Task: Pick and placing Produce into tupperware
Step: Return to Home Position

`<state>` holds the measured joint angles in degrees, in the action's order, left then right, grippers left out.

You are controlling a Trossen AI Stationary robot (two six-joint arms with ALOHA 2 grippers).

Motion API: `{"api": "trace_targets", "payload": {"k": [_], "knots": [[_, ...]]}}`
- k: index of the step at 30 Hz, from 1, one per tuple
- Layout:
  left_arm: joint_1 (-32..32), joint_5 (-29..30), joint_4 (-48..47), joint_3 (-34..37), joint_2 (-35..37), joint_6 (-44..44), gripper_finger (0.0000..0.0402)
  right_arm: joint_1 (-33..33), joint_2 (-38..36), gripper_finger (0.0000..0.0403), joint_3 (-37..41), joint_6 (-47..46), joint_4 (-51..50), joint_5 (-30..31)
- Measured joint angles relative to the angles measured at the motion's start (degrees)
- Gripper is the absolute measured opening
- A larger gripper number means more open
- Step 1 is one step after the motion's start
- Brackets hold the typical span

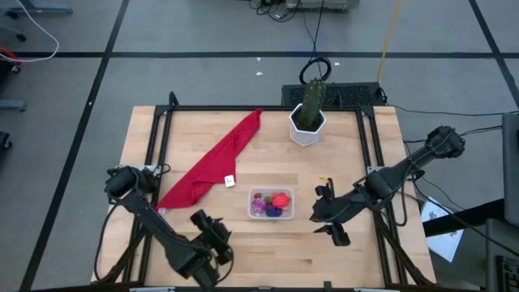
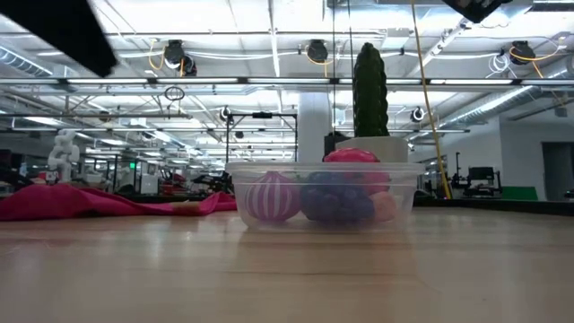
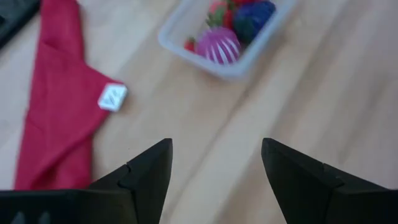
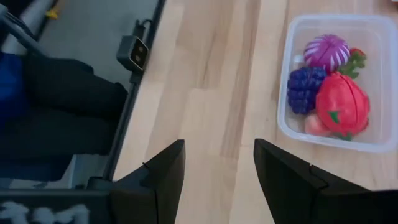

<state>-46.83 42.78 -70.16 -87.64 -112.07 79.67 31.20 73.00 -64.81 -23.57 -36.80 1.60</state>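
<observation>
Tupperware (image 4: pixel 379 56) is seen nearest, set on the tabletop (image 1: pixel 203 130), with the produce (image 4: pixel 342 104) gathered inside it: a striped purple ball, a dark purple cluster and a red fruit. It is placed between the two sets of jaws and touched by neither. The left gripper (image 3: pixel 215 149) and right gripper (image 4: pixel 219 144) are held above the wood, jaws spread apart and empty. A red cloth (image 1: pixel 215 162) is laid ahead of the left jaws.

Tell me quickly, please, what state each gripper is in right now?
Left gripper: open, holding nothing.
Right gripper: open, holding nothing.
</observation>
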Motion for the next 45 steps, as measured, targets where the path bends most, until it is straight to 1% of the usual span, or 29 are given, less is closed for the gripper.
{"api": "trace_targets", "payload": {"k": [4,6,8,10,12,17,19,21,23,26,28,30,32,33,36,39,41,45], "knots": [[3.45,1.78,-0.01,0.00,0.00,-4.04,0.0253,0.65,-2.71,0.0185,3.28,0.39,4.14,0.08],[5.11,4.99,-0.01,0.00,0.00,-5.82,0.0253,0.81,-3.65,0.0185,4.10,1.48,5.21,0.55],[6.66,8.76,-0.36,0.00,0.25,-7.15,0.0253,0.83,-4.46,0.0185,4.47,2.85,5.48,2.08],[7.77,11.28,-2.01,0.00,1.46,-8.24,0.0253,0.79,-5.27,0.0185,4.75,4.68,5.28,4.11],[8.56,13.70,-5.57,0.00,3.82,-7.89,0.0253,0.77,-6.17,0.0185,4.76,6.42,5.21,5.93],[8.13,20.10,-16.26,0.69,12.72,-0.35,0.0253,0.68,-9.03,0.0185,4.78,7.57,5.13,6.24],[6.47,22.58,-16.79,3.16,17.60,1.38,0.0253,0.81,-10.03,0.0185,4.78,7.87,4.99,6.25],[4.53,23.62,-14.55,7.40,22.65,1.87,0.0253,1.03,-10.99,0.0185,4.76,8.21,4.54,6.27],[2.43,23.72,-10.39,13.34,28.00,2.43,0.0253,1.14,-11.69,0.0185,4.76,8.52,4.06,6.30],[-0.42,23.63,2.24,24.30,34.99,1.67,0.0247,1.16,-12.37,0.0185,4.78,9.28,3.82,6.30],[-1.34,23.23,14.33,31.58,37.97,-3.08,0.0238,1.16,-12.65,0.0185,4.76,9.92,4.12,6.35],[-0.93,22.04,27.30,38.35,39.79,-10.76,0.0224,1.16,-12.67,0.0185,5.22,11.59,5.74,6.35],[0.41,20.60,37.84,43.57,41.03,-17.67,0.0208,1.16,-12.68,0.0185,7.03,14.39,9.35,6.35],[1.21,20.19,41.59,45.53,41.74,-20.24,0.0200,1.16,-12.66,0.0185,8.32,15.76,11.47,6.35],[4.33,20.20,47.92,49.81,44.88,-25.26,0.0175,1.10,-12.78,0.0185,13.05,18.38,19.44,6.35],[7.73,20.13,50.14,53.07,48.43,-27.46,0.0153,0.36,-13.33,0.0185,17.94,21.45,22.85,6.24],[9.55,19.43,52.89,54.72,50.74,-30.44,0.0141,-0.72,-14.12,0.0185,20.86,20.88,24.09,6.26],[12.56,16.86,59.92,58.26,54.28,-38.96,0.0125,-3.59,-17.70,0.0185,25.71,19.88,30.04,6.33]]}}
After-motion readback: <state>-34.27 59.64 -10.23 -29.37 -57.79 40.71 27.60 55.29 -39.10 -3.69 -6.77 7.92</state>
